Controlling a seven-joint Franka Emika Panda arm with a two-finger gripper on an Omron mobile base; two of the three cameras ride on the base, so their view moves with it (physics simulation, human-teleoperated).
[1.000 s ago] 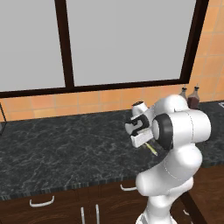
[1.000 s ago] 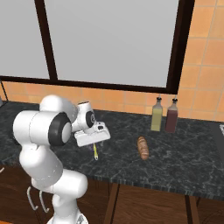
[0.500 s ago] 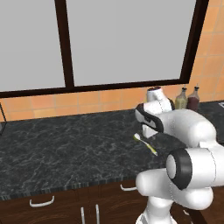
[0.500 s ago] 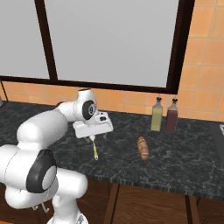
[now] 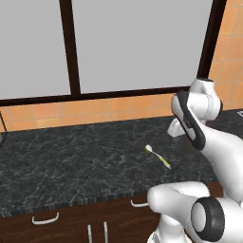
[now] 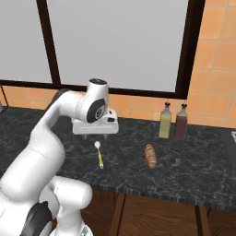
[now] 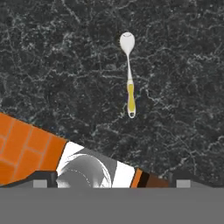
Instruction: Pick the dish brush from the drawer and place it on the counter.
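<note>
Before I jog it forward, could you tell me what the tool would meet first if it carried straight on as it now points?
Probably the black white-veined stone counter beside the small yellow-handled white-headed dish brush; the tool points down at it, jaws open.

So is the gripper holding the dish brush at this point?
No, the dish brush lies flat on the counter, apart from the gripper.
</note>
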